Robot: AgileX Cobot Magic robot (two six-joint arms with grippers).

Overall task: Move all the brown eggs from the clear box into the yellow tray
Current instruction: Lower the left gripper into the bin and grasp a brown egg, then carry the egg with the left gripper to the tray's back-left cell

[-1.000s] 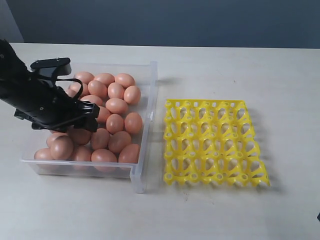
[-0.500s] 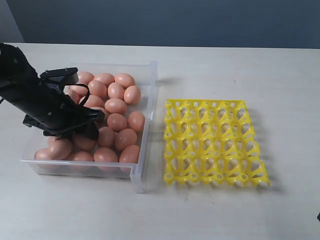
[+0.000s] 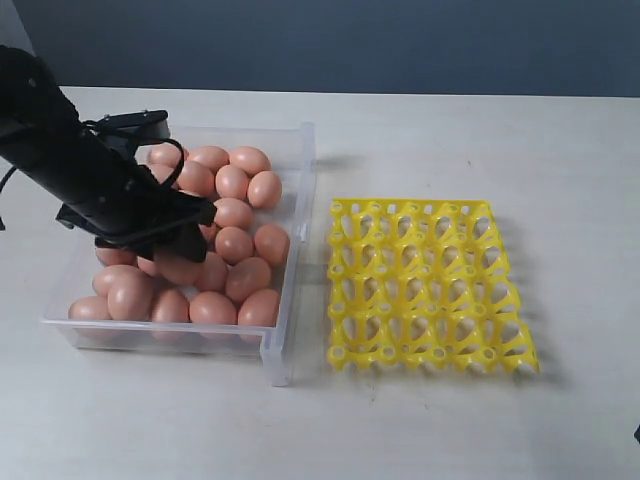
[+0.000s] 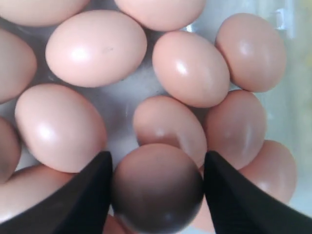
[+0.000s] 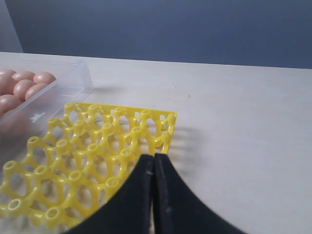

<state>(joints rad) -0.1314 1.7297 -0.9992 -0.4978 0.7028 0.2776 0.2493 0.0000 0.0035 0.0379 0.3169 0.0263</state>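
Nothing legible anywhere: no word, brand, number or sign to read. Only a small moulded mark (image 5: pixel 37 117) on the wall of the clear box (image 3: pixel 306 190), at the 3 o'clock side of the box in the exterior view, too small and faint to make out
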